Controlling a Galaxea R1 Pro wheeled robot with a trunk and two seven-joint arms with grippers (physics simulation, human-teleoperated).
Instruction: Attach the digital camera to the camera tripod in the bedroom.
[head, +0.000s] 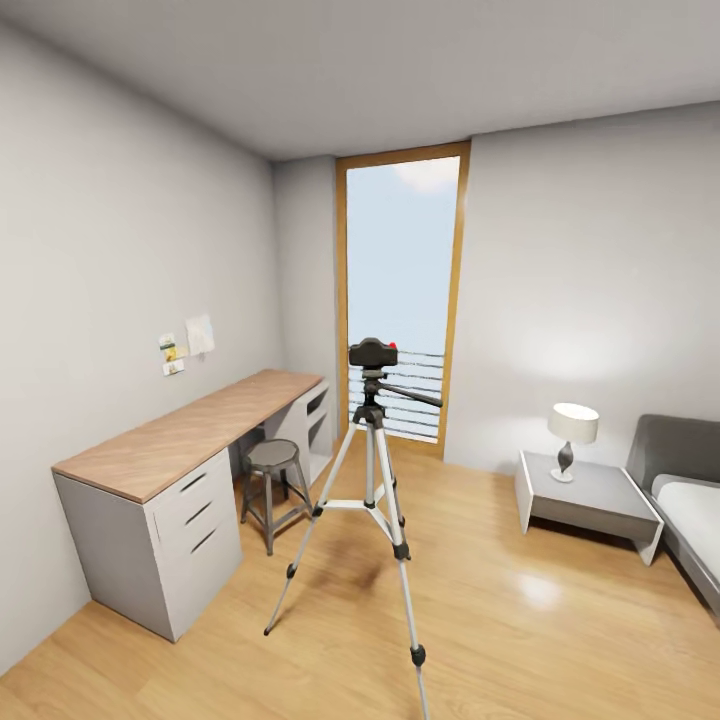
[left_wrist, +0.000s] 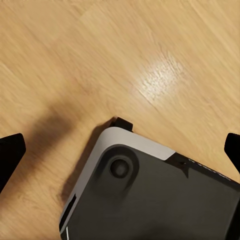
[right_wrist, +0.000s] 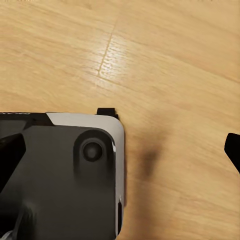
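Left gripper: fingertips sit at the far left and right edges of the left wrist frame, nothing between them but floor and chassis, so spread wide and empty. Right gripper: same picture, one dark finger at lower left, the other at the right edge, wide apart and carrying nothing. Both point straight down at the robot base, whose grey-rimmed dark corner takes up the lower part of each wrist frame, over the wood plank floor. Reads as arms parked at the sides, not reaching for anything.

Outward, head view: the camera tripod stands centre frame, legs splayed on the floor, pan handle sticking out to the right. The digital camera sits on top of the tripod head, just above frame centre, red button up, level. Cannot tell from here whether it is locked on or only resting, but it looks seated, so the task looks done or nearly.

Surroundings: tall window behind the tripod, desk along the left wall with a stool beside it, a bedside table with a lamp at centre right, bed at the right edge.

Tripod is well clear of the furniture, presumably so the legs can spread and the robot can get at it.
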